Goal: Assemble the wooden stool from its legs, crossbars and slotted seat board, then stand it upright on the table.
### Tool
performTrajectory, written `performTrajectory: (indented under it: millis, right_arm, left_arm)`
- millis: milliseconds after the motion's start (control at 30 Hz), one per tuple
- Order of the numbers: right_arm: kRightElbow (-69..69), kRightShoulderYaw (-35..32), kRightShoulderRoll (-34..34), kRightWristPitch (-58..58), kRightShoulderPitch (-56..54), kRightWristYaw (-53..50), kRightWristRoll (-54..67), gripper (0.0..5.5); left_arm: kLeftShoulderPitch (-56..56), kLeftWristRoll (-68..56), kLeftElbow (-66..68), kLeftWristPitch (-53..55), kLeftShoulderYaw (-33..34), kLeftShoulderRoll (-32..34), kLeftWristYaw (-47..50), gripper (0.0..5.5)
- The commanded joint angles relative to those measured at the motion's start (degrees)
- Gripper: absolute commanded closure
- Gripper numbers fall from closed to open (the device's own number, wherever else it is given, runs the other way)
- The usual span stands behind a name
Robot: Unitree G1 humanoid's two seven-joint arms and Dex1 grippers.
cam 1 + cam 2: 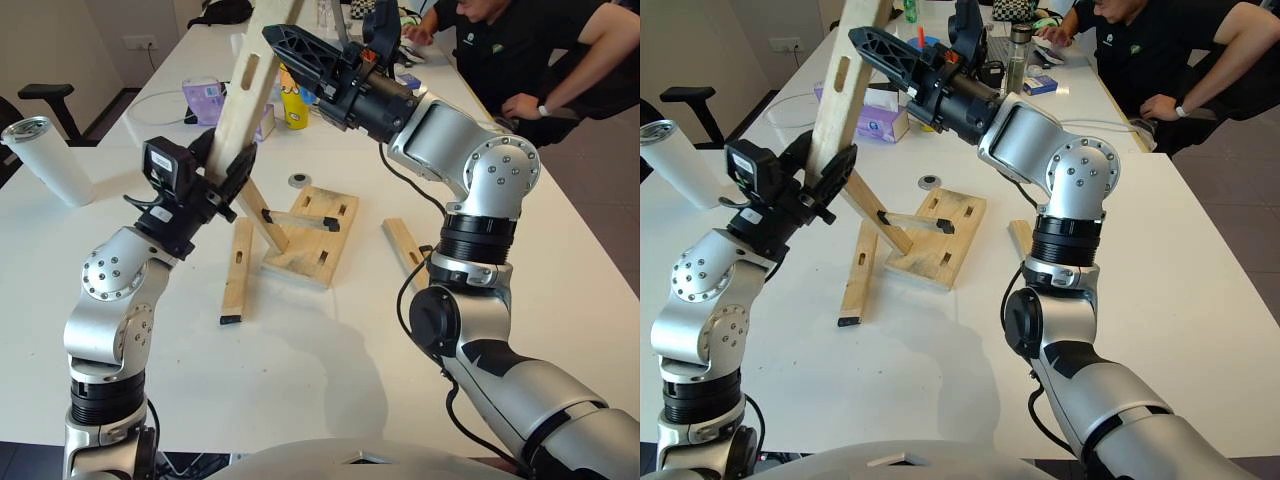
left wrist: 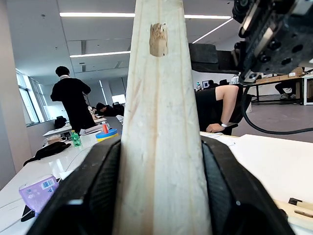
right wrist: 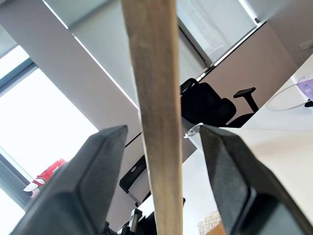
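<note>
My left gripper (image 1: 226,168) is shut on the lower part of a long slotted wooden leg (image 1: 250,85), holding it up at a tilt above the table. My right gripper (image 3: 164,152) is open around the leg's upper part, one finger (image 3: 95,186) on each side with gaps. The slotted seat board (image 1: 325,250) lies flat mid-table. A wooden piece (image 1: 265,218) leans up out of it, and a short crossbar (image 1: 305,222) with a black tip juts from that piece. One loose leg (image 1: 237,272) lies left of the board, and another wooden piece (image 1: 404,243) lies to its right.
A white tumbler (image 1: 45,160) stands at the table's left edge. A purple tissue pack (image 1: 205,100), a yellow bottle (image 1: 293,108) and a small round disc (image 1: 298,181) sit behind the board. A person (image 1: 520,50) sits at the far right corner.
</note>
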Motion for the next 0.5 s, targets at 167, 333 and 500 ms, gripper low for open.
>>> performTrajectory:
  millis: [167,333,500]
  right_arm:
    - [2.40,1.87,-0.80,-2.83,-1.11,-0.69,-2.28,3.06]
    - [3.65,1.79,-1.81,-4.17,-1.45,-0.45,-3.08,4.01]
    - [4.65,1.65,-2.05,-4.91,-2.19,-0.55,-3.40,4.46]
  left_arm:
    - [-0.23,1.67,-0.99,0.96,-1.73,1.45,-0.80,3.45]
    - [0.80,4.02,-0.05,0.05,-1.70,2.63,-1.12,3.45]
    - [1.24,6.39,0.96,-1.02,-2.23,3.30,-1.63,3.45]
